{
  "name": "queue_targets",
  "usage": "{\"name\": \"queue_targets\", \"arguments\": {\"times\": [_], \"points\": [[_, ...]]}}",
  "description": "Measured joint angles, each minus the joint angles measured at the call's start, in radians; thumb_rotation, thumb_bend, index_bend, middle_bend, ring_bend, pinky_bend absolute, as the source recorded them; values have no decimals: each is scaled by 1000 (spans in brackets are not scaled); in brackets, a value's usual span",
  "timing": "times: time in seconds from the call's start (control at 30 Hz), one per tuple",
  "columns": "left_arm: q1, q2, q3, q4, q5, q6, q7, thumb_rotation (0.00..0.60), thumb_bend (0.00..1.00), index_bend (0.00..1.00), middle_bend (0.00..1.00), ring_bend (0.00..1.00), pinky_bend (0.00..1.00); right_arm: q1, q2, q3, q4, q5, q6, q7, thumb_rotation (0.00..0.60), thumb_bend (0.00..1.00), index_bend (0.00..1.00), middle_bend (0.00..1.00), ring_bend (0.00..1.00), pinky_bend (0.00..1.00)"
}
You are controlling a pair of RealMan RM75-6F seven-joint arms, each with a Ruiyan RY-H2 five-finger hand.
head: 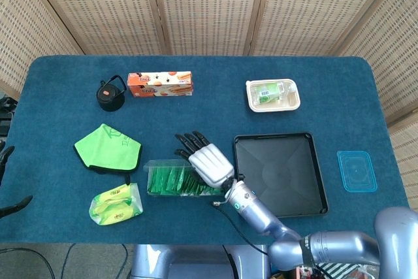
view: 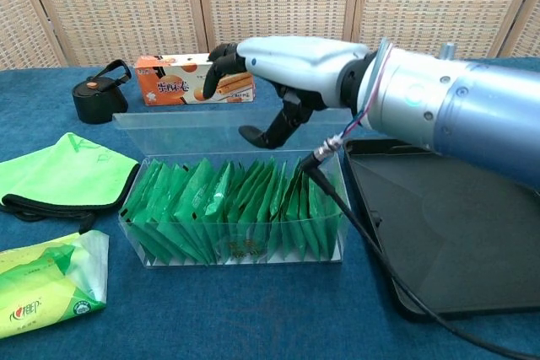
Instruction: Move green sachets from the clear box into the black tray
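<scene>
the right hand reaches leftward on a silver forearm, palm down, its dark fingers spread and curled slightly, holding nothing. the left hand is partly in sight at the left edge of the head view.

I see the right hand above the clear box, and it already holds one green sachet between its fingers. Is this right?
Not quite. The right hand is above the clear box, but it holds nothing: in the chest view its fingers are curled over empty air, and the green sachets all stand in the box.
</scene>
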Motion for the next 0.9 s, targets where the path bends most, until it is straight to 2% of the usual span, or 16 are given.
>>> {"name": "queue_targets", "arguments": {"times": [0.33, 0.53, 0.63, 0.7, 0.73, 0.8, 0.83, 0.9], "points": [[-9, 5, -9, 6, -27, -24, -20, 600, 130, 0, 0, 0, 0, 75, 18, 97, 79, 189, 30, -73, 600, 641, 257, 0, 0, 0], [-18, 7, -9, 9, -32, -41, -28, 600, 131, 0, 0, 0, 0, 118, 34, 102, 90, 355, 47, -182, 600, 641, 257, 0, 0, 0], [-20, 9, -7, 8, -32, -47, -32, 600, 130, 0, 0, 0, 0, 147, 42, 94, 94, 422, 65, -248, 600, 629, 203, 0, 0, 0], [-20, 11, -6, 8, -31, -47, -35, 600, 130, 0, 0, 0, 0, 153, 45, 88, 93, 429, 74, -254, 600, 523, 120, 0, 0, 0], [-20, 11, -6, 8, -30, -47, -38, 600, 130, 0, 0, 0, 0, 154, 48, 83, 91, 420, 78, -248, 600, 369, 69, 0, 0, 0], [-21, 13, -5, 9, -28, -48, -45, 600, 131, 0, 0, 0, 0, 153, 55, 71, 85, 391, 80, -238, 600, 198, 28, 0, 0, 0], [-21, 14, -4, 9, -27, -49, -50, 600, 131, 0, 0, 0, 0, 151, 63, 61, 78, 365, 78, -229, 600, 143, 18, 0, 0, 0], [-21, 17, -2, 9, -24, -50, -59, 600, 131, 0, 0, 0, 0, 146, 77, 45, 65, 318, 65, -204, 600, 137, 64, 0, 0, 0]]}}
